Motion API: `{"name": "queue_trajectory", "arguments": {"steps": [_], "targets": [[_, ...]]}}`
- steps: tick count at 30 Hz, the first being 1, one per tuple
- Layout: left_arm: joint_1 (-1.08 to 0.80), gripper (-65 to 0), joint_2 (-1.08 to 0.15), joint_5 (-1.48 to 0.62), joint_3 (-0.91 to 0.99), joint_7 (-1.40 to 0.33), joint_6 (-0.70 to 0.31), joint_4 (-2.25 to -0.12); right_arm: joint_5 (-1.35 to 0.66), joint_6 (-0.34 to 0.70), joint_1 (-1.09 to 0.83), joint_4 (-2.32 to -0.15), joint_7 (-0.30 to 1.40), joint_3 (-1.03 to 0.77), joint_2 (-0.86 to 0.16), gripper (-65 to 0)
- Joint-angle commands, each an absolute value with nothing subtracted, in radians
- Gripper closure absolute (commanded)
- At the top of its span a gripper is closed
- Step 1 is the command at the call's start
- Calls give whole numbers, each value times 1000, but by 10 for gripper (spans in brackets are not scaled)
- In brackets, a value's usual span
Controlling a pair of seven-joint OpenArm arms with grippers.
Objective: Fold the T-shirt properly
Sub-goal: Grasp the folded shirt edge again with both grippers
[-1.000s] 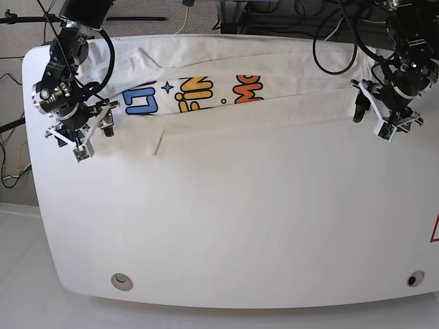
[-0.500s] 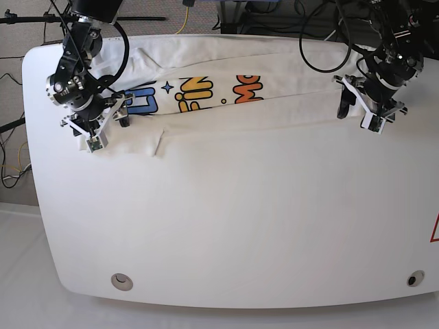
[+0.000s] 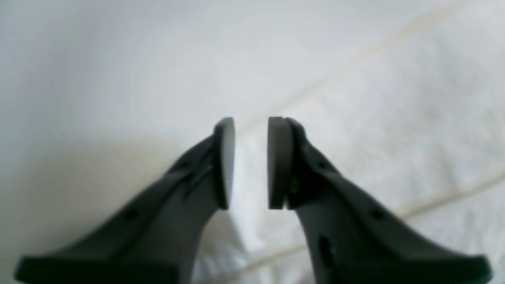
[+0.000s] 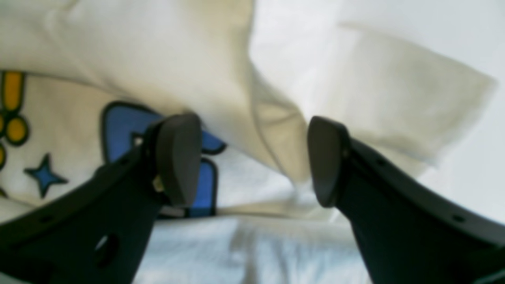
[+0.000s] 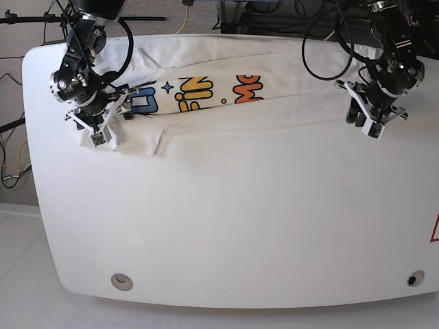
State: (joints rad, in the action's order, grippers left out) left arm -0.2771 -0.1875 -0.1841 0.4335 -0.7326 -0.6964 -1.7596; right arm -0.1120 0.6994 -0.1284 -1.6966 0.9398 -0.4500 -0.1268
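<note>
The white T-shirt [image 5: 206,92] lies folded in a long band along the table's far edge, with its blue, yellow and orange lettering facing up. My right gripper [image 5: 103,130] is at the shirt's left end, jaws wide open [image 4: 254,157] just above a folded sleeve flap [image 4: 394,98] and the blue letter [image 4: 122,126]. My left gripper [image 5: 365,122] is at the shirt's right end, low over the cloth's front edge. In the left wrist view its jaws [image 3: 251,161] stand a narrow gap apart over a hem seam of white cloth [image 3: 394,118], with nothing held.
The white table [image 5: 240,219] extends toward me below the shirt. Two round holes sit near its front edge [image 5: 121,280] [image 5: 411,279]. Black and yellow cables [image 5: 322,41] hang behind the far edge. A red mark [image 5: 435,229] shows at the right edge.
Both grippers have shifted slightly over the shirt's ends. The right gripper went inward over the sleeve. The left gripper's jaws have narrowed.
</note>
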Motion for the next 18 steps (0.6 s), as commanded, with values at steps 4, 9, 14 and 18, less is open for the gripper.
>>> {"name": "queue_trajectory", "arguments": {"steps": [4,9,14,18], "targets": [[-273,-19,-252,-205,423,-675,-697,-1752,-130,698,-63,-1581,919,-453,-144,-307],[-294,-2,-252,-210,417,-650,-694,-1756,-137,698,-59,-1557,912,-449,-148,-108],[-345,-24,-250,-226,429,-648,-684,-1789,-134,698,-91,-1564,860,-438,-143,0],[-365,-33,-252,-237,429,-640,-677,-1786,-133,698,-109,-1554,817,-429,-144,0]]}}
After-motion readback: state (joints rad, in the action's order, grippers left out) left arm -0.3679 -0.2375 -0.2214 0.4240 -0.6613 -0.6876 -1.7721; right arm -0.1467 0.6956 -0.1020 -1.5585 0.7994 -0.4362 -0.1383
